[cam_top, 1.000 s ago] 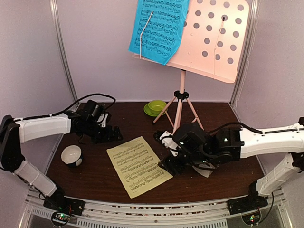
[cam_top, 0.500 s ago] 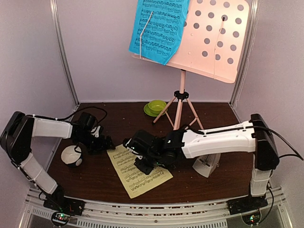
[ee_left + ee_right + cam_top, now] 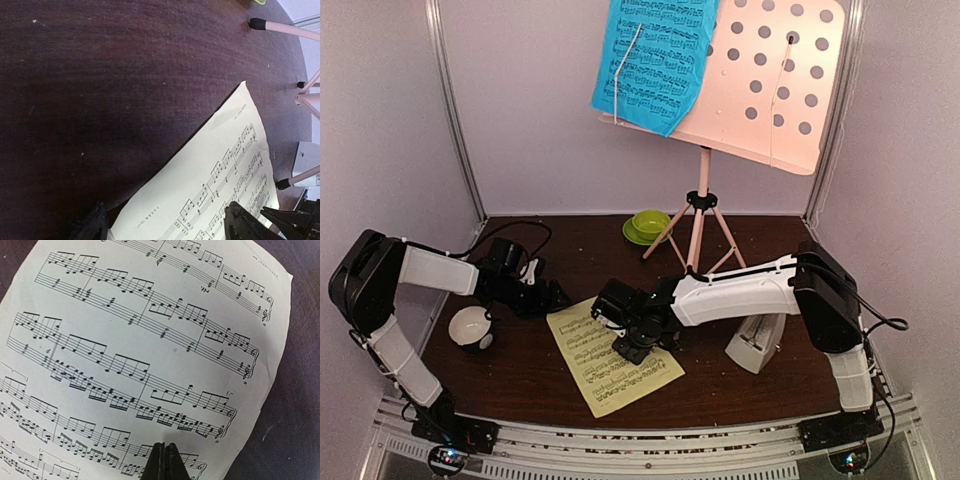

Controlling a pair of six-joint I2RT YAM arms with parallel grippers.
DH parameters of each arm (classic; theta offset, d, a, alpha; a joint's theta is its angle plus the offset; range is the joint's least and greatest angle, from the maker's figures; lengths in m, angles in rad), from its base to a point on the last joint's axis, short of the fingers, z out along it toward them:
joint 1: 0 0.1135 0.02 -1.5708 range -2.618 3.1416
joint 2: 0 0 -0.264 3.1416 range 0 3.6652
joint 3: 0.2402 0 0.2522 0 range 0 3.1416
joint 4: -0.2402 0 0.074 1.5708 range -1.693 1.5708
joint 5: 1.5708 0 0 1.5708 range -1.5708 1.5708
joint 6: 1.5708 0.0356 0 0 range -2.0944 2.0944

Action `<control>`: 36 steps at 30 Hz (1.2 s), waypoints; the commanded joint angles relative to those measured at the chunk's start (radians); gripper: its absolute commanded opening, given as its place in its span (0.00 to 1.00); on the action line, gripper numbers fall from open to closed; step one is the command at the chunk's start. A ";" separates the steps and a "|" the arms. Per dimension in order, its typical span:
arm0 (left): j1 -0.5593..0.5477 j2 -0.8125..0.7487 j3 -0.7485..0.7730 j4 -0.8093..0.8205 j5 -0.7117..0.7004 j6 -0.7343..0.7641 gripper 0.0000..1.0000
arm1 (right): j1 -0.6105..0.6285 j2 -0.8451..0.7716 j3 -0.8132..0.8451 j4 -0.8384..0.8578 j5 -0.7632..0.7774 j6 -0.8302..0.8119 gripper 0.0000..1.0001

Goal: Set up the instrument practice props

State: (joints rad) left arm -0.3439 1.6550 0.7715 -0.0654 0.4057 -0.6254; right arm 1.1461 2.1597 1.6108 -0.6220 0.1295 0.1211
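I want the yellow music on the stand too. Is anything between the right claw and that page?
Nothing visible is. The right claw hangs right over the yellow page, its shut tips pointing at bare paper with nothing lying between them and the sheet.

Left arm (image 3: pixel 430 270): elbow raised at far left, forearm reaching right. 
Left hand (image 3: pixel 548 297) low, pointing right; fingers (image 3: pixel 95 225) spread wide apart in wrist view. 
Right arm (image 3: pixel 740 290): elbow high at right, forearm stretched far left across centre, wrist bent down. 
Right hand (image 3: pixel 638 348) pointing down; fingers (image 3: pixel 159 462) pressed together, no gap showing.
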 commanded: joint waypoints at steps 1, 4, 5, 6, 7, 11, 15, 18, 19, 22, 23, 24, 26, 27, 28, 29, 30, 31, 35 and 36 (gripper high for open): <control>-0.001 0.057 -0.075 0.117 0.084 -0.067 0.80 | -0.022 0.032 0.022 -0.011 -0.085 -0.043 0.00; -0.029 0.073 -0.090 0.188 0.119 -0.096 0.77 | -0.034 0.047 0.023 -0.011 -0.128 -0.052 0.00; -0.039 0.079 -0.096 0.212 0.133 -0.108 0.76 | -0.039 0.052 0.021 -0.008 -0.141 -0.053 0.00; -0.047 0.084 -0.103 0.251 0.145 -0.133 0.76 | -0.041 0.054 0.017 -0.003 -0.152 -0.054 0.00; -0.054 0.089 -0.112 0.285 0.154 -0.156 0.75 | -0.043 0.056 0.015 -0.001 -0.162 -0.054 0.00; -0.081 0.092 -0.164 0.421 0.163 -0.252 0.71 | -0.049 0.063 0.012 0.005 -0.188 -0.048 0.00; -0.137 0.074 -0.220 0.460 0.115 -0.300 0.70 | -0.051 0.062 0.012 0.014 -0.195 -0.040 0.00; -0.175 0.065 -0.269 0.496 0.078 -0.334 0.64 | -0.051 0.058 0.011 0.018 -0.195 -0.037 0.00; -0.182 0.062 -0.287 0.511 0.068 -0.345 0.60 | -0.051 0.055 0.008 0.022 -0.196 -0.035 0.00; -0.184 0.033 -0.347 0.558 0.032 -0.368 0.43 | -0.051 0.033 -0.005 0.040 -0.207 -0.027 0.00; -0.184 0.012 -0.355 0.558 0.018 -0.360 0.37 | -0.051 0.017 -0.011 0.047 -0.209 -0.024 0.00; -0.185 -0.014 -0.352 0.532 0.006 -0.337 0.29 | -0.051 -0.003 -0.019 0.059 -0.218 -0.023 0.00; -0.184 -0.069 -0.311 0.450 -0.003 -0.265 0.13 | -0.052 -0.056 -0.037 0.092 -0.230 -0.022 0.04; -0.185 -0.097 -0.274 0.389 0.005 -0.195 0.04 | -0.051 -0.087 -0.043 0.106 -0.236 -0.020 0.08; -0.186 -0.125 -0.229 0.311 0.008 -0.139 0.00 | -0.053 -0.121 -0.046 0.117 -0.240 -0.019 0.13; -0.186 -0.152 -0.183 0.219 0.007 -0.074 0.00 | -0.053 -0.157 -0.045 0.123 -0.242 -0.019 0.19; -0.186 -0.189 -0.138 0.148 0.008 -0.013 0.00 | -0.054 -0.207 -0.045 0.127 -0.247 -0.023 0.24; -0.186 -0.206 -0.103 0.086 0.009 0.034 0.00 | -0.054 -0.237 -0.048 0.131 -0.251 -0.030 0.28; -0.187 -0.342 -0.025 -0.021 0.056 0.173 0.00 | -0.056 -0.474 -0.140 0.210 -0.271 -0.060 0.56; -0.189 -0.374 -0.009 -0.055 0.065 0.208 0.00 | -0.057 -0.532 -0.168 0.227 -0.280 -0.071 0.64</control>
State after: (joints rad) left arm -0.5266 1.4002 0.6968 0.0509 0.4320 -0.6308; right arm 1.0935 1.8675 1.5097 -0.5079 -0.1165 0.0784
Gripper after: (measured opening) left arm 0.011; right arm 0.522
